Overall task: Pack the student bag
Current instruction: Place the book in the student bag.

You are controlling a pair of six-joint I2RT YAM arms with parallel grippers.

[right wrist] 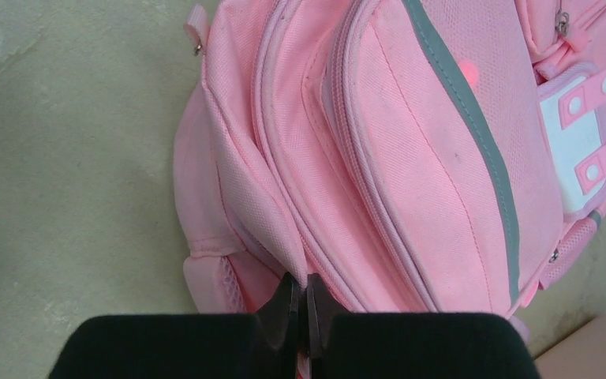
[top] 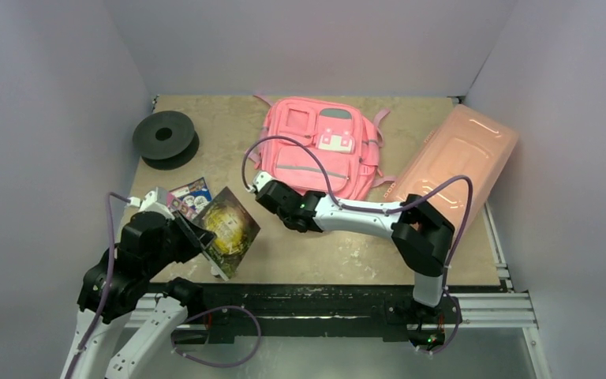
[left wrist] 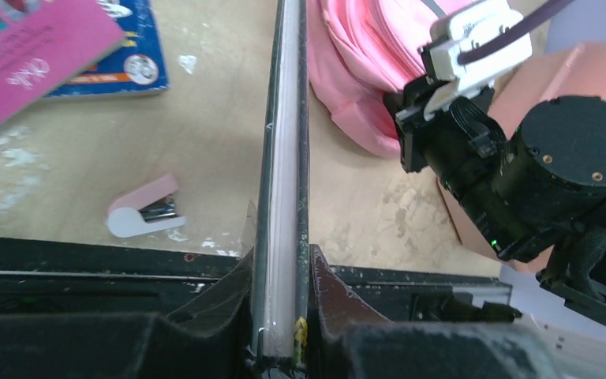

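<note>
Right pincer (right wrist: 297, 286) sits with jaws together at a side seam of the bag (right wrist: 442, 174); we cannot tell if cloth is caught. We judge the bag soft, light and floppy, best pinched at a zipper edge. It lies flat at the back of the table (top: 347, 257). Left pincer (left wrist: 282, 262) clamps a book (left wrist: 284, 142).

student bag (right wrist: 410, 158) cut off at frame top, right; book (top: 231, 229) cover print unreadable
</note>
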